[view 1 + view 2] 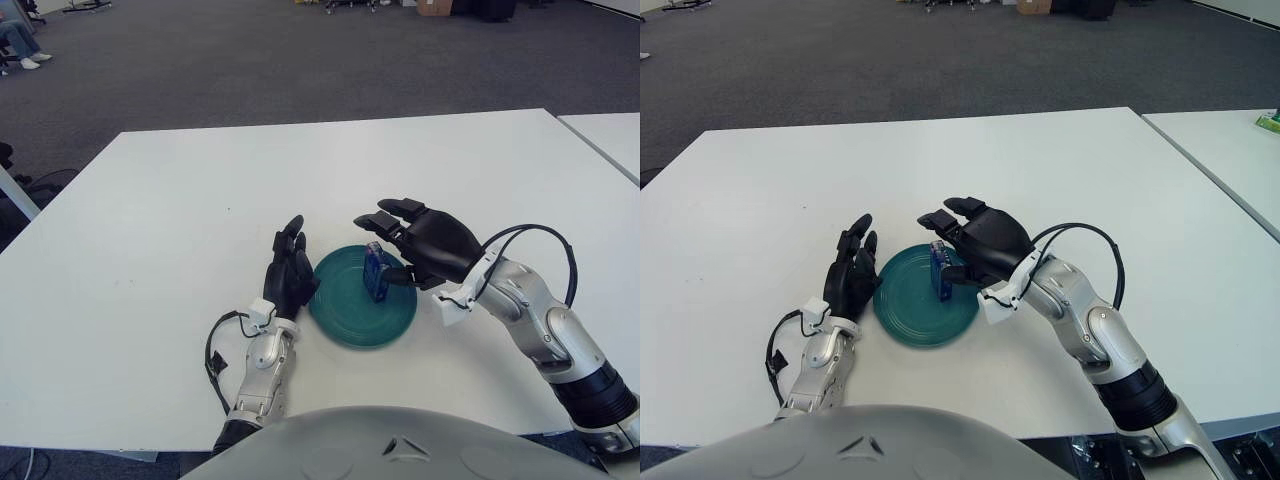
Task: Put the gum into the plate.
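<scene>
While the gum (377, 272) is standing upright inside the green plate (345, 318), toward the plate's 1 o'clock area, your right hand (430, 243) is sitting at the plate's 2 o'clock edge. Its upper fingers (385, 216) are spreading apart above and behind the pack, clear of it. A lower finger is reaching in beside the pack's right face; you can't tell from either eye whether it's touching. Nothing is clamping the gum, and the pack's base is sitting on the plate surface.

Your left hand (290, 272) is showing at the plate's 9 o'clock, just beside the rim, fingers extended and loosely together, pointing toward 12 o'clock, holding nothing. Whether it's contacting the rim is unclear.

The plate is lying flat on the white tabletop (180, 210), near the edge closest to you, roughly centred between both arms. A black cable (540, 232) is looping over your right forearm. A second white tabletop (610, 135) is showing at 2 o'clock, with grey carpet (250, 60) running behind both.
</scene>
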Controlling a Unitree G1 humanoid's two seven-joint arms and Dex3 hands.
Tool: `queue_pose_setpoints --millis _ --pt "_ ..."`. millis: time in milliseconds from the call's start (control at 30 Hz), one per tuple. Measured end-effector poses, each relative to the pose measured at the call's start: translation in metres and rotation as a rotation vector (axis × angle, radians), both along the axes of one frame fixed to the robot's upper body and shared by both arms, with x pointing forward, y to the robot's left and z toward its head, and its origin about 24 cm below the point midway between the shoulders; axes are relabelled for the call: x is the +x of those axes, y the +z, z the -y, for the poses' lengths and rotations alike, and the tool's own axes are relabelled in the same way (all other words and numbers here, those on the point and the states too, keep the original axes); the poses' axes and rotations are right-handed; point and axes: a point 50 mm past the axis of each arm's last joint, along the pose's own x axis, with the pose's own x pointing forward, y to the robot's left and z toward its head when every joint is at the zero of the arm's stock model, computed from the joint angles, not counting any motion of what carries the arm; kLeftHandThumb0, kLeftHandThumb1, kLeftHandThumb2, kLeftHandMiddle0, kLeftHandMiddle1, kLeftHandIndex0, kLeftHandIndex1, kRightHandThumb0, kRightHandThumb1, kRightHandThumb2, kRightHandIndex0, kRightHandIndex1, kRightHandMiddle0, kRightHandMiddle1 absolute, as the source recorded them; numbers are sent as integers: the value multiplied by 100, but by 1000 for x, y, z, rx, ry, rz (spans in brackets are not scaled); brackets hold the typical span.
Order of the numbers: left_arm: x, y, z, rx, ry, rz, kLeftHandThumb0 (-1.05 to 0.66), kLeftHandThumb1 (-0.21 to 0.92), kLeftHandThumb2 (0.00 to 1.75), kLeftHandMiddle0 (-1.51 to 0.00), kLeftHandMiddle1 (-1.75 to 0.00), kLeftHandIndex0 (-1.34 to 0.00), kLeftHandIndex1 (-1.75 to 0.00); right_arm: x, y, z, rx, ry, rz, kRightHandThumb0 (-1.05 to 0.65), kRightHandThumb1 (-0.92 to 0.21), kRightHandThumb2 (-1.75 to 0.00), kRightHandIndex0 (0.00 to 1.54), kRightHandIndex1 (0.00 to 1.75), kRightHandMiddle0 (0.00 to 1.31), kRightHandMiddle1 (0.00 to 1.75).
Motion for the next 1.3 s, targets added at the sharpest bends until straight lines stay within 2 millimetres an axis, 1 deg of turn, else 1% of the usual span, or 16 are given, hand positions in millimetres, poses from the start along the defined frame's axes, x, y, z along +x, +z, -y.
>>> queue_pose_setpoints --millis 500,900,1033,1300 --pt "0 0 -1 -12 6 -2 -89 92 95 -23 -2 0 -53 -1 -3 -1 20 3 -9 -98 -92 -104 19 0 0 43" --pt "0 0 -1 -11 6 0 -88 92 95 -23 -1 0 -53 -2 -4 -2 50 -2 -25 -103 -92 -104 12 0 0 31" --pt "0 0 -1 -12 6 0 -88 92 96 -21 0 0 -53 -1 -3 -2 117 -22 -53 -103 -92 -103 10 0 0 27" --pt "0 0 0 -10 8 3 -89 92 96 -21 -1 0 -56 7 -4 0 365 -132 -175 -105 -92 -100 9 0 0 23"
